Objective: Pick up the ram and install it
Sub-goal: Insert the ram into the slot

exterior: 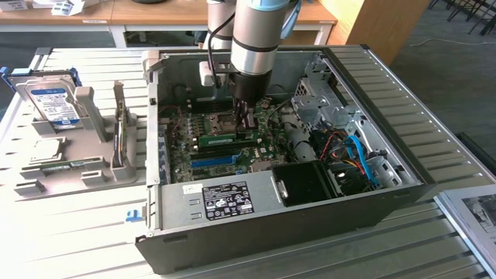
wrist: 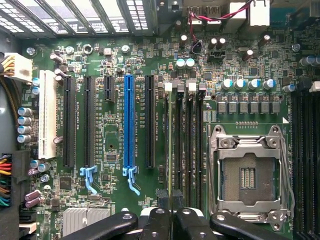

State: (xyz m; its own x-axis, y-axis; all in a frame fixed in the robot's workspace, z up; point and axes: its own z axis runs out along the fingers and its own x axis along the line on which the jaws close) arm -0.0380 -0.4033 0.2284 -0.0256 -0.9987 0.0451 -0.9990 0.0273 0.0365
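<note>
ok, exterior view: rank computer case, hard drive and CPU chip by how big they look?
1. computer case, largest by far.
2. hard drive.
3. CPU chip, smallest. It lies right beside the hard drive, so nearness to the camera doesn't skew this.

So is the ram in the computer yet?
Nearly, it seems. Done: the ram is inside the case, lying along the motherboard's slots. In hand: the closed jaws are right at the ram. Left: I can't tell if it's clicked fully in.
</note>
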